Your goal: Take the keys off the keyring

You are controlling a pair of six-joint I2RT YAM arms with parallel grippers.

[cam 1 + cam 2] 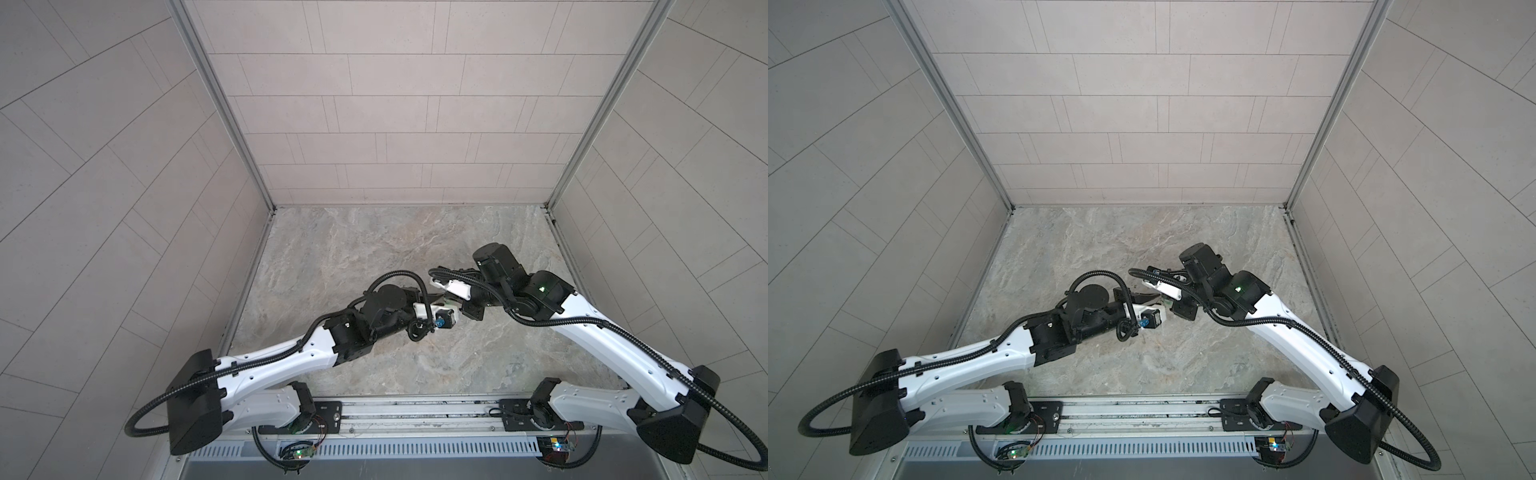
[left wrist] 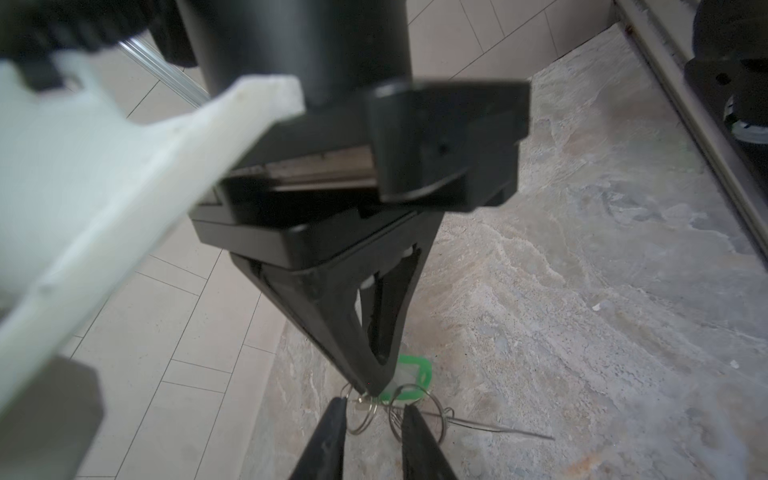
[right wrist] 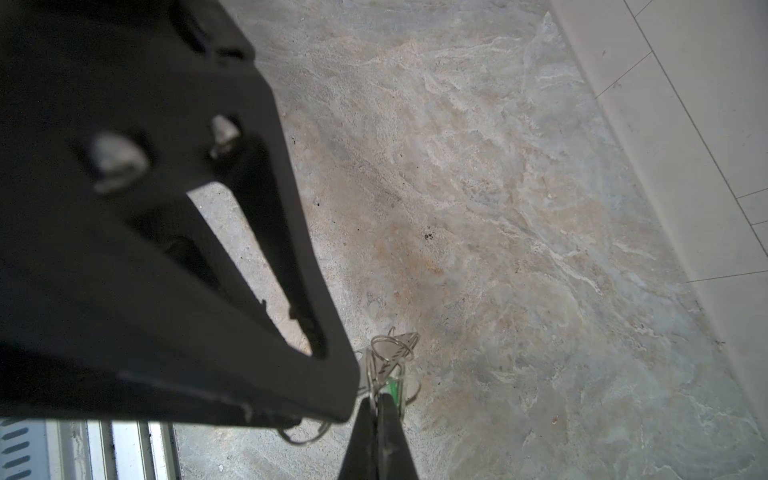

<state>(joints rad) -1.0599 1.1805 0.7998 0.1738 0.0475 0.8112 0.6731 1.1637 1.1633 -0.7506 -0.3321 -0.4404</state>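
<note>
Left wrist view: 2 black fingers (image 2: 334, 432) of the left gripper (image 2: 374, 405) stand narrowly apart, with 3 silver wire loops (image 2: 368, 409) crowding the gap between them and just past it. 1 green key (image 2: 415, 370) lies behind those loops, partly covered by the right gripper (image 2: 370, 384), whose 2 fingers taper to a single closed tip on 1 of the loops.

Right wrist view: the right gripper's fingers (image 3: 395, 449) are pressed together with no gap, nipping wire of the keyring (image 3: 395, 353). Its grey pointed plate shows just beyond them, and the green key sits right at their tips. Whether the bundle rests on the stone-patterned counter (image 3: 540, 208) or hangs clear of it, I cannot tell.

In both top views the left arm (image 1: 291, 353) and right arm (image 1: 602, 345) meet near the counter's middle, where the small parts are hidden.
</note>
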